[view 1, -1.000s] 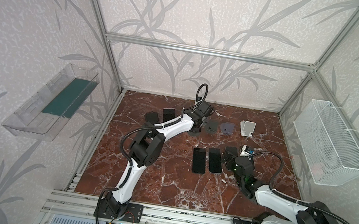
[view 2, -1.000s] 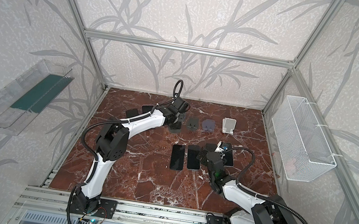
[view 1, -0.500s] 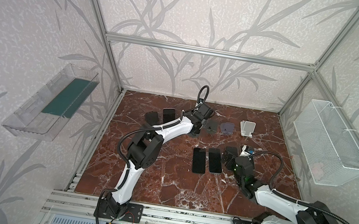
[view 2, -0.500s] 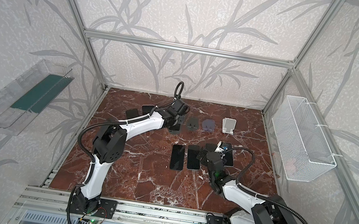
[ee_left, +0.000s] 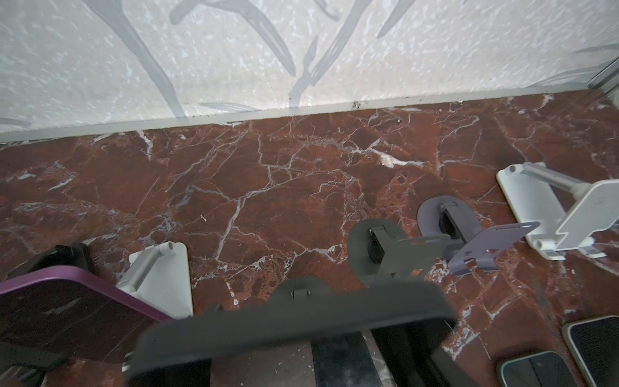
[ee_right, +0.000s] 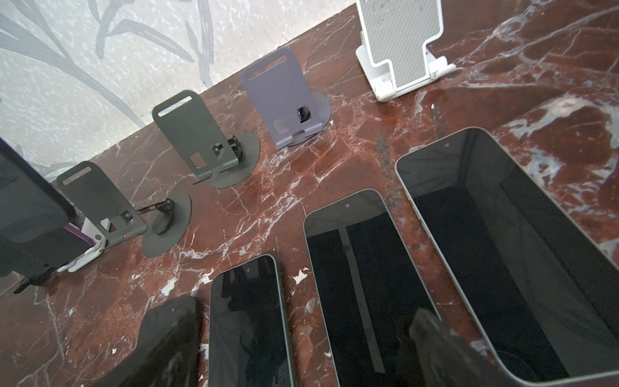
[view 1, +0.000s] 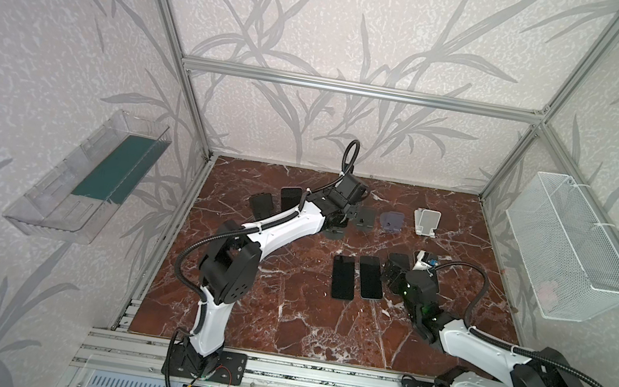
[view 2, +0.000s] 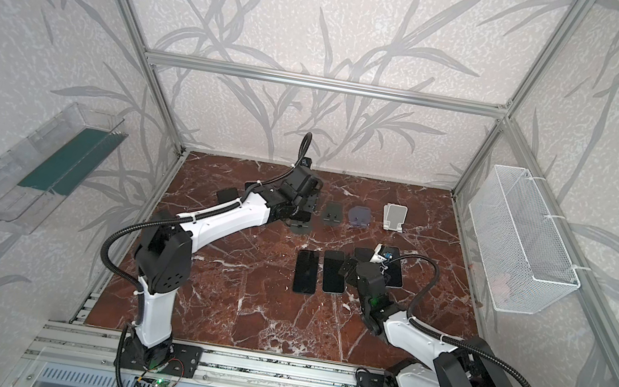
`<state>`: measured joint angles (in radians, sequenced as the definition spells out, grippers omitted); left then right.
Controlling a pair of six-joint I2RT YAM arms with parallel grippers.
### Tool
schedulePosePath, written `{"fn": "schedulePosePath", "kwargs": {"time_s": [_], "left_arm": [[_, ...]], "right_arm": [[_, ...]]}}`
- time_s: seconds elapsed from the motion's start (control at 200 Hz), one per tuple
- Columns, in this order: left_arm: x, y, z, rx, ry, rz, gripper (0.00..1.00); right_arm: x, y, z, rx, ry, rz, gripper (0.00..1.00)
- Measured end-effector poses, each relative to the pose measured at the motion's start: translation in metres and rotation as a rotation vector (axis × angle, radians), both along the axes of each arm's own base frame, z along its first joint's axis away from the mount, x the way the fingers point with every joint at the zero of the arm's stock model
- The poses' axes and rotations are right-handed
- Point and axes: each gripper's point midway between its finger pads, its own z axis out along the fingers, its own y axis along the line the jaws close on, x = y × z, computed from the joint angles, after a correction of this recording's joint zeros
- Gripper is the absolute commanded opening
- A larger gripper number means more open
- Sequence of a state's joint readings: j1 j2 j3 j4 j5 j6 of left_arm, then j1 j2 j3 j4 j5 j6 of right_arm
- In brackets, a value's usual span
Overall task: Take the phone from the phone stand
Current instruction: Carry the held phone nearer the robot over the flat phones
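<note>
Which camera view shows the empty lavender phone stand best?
The right wrist view: there the lavender phone stand faces the camera, large and unblocked. Both top views show it small, in the far row. The left wrist view shows its front only at a slant, with its round base.

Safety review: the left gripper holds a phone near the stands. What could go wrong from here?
1. The phone in the left gripper hangs close to the purple phone on its white stand; a sideways swing could knock it over.
2. The flat phones lie close together with the open right gripper above them, so setting this one down there could bump either.
</note>
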<state>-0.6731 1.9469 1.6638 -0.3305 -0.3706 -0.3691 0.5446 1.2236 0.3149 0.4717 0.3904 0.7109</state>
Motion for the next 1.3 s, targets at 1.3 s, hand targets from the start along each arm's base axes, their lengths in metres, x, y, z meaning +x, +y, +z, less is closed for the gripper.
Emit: {"fn": "schedulePosePath", "kwargs": {"time_s": [1.3], "left_arm": [[-0.143,0.035,-0.129,0.004,0.451,-0.076,0.63]], "right_arm": [[0.007,0.035,-0.009,0.027,0.012,0.135,0.96]]}}
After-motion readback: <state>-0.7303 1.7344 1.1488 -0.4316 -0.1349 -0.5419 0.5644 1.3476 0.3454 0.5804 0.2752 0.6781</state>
